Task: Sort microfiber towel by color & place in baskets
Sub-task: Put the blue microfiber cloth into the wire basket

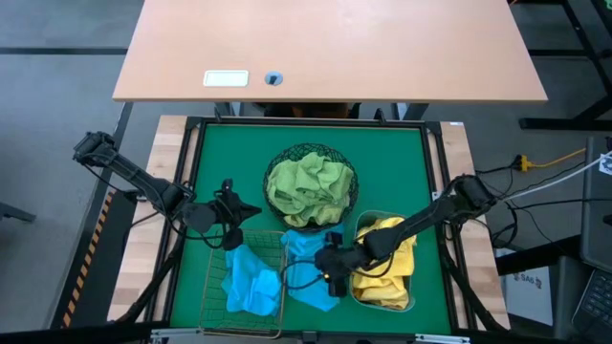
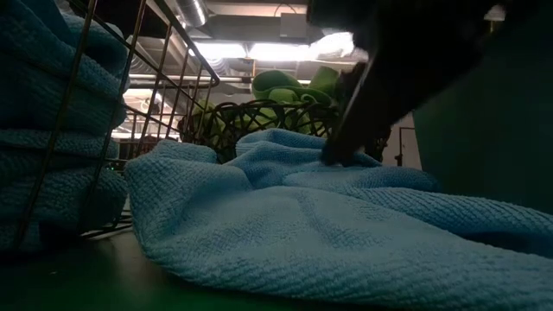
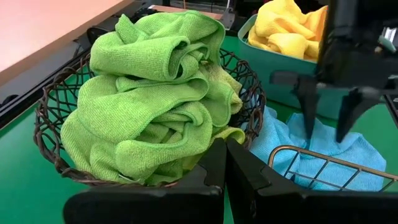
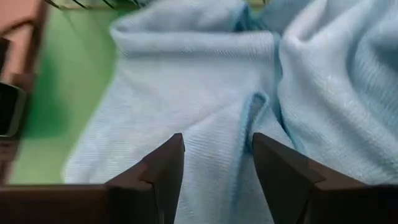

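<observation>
The right gripper [image 1: 332, 270] hung low over a loose blue towel [image 1: 308, 272] on the green mat [image 1: 229, 153], its two fingers apart with a raised fold of the cloth between the tips, not clamped. That towel lay between the copper wire basket [image 1: 212, 301], which held another blue towel [image 1: 251, 282], and the bluish plastic tub [image 1: 356, 294] of yellow towels [image 1: 392, 272]. Behind them, the black mesh bowl [image 1: 287, 158] was heaped with green towels [image 1: 311, 188]. The left gripper [image 1: 234, 212], fingers together and holding nothing, waited above the mat near the bowl.
</observation>
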`<move>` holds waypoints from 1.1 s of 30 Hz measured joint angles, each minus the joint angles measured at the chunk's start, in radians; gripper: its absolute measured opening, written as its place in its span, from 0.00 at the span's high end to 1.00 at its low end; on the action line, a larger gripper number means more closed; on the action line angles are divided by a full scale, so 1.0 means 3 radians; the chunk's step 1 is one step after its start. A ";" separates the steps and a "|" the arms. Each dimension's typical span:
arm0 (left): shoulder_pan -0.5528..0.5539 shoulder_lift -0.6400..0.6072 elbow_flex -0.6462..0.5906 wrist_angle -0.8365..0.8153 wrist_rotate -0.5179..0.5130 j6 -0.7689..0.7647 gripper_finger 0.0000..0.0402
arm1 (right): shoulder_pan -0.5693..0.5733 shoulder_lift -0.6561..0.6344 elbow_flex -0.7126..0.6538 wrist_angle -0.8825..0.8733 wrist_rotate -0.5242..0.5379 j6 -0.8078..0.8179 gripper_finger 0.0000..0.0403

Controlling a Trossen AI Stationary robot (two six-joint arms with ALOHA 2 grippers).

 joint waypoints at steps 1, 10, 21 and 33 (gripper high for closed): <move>0.0000 0.0000 0.0000 0.0000 0.0000 -0.0001 1.00 | -0.0015 0.0030 0.0000 -0.0015 0.0002 -0.0001 0.53; 0.0001 0.0000 0.0000 0.0001 0.0000 -0.0002 1.00 | -0.0044 0.0219 0.0004 -0.0148 -0.0004 -0.0003 0.53; 0.0001 0.0000 0.0000 0.0000 0.0000 -0.0001 1.00 | -0.0039 0.0230 0.0004 -0.0162 -0.0220 -0.0005 0.96; 0.0001 0.0000 0.0000 0.0000 0.0000 0.0002 1.00 | -0.0035 0.0061 0.0797 -0.0970 -0.0532 -0.0106 0.98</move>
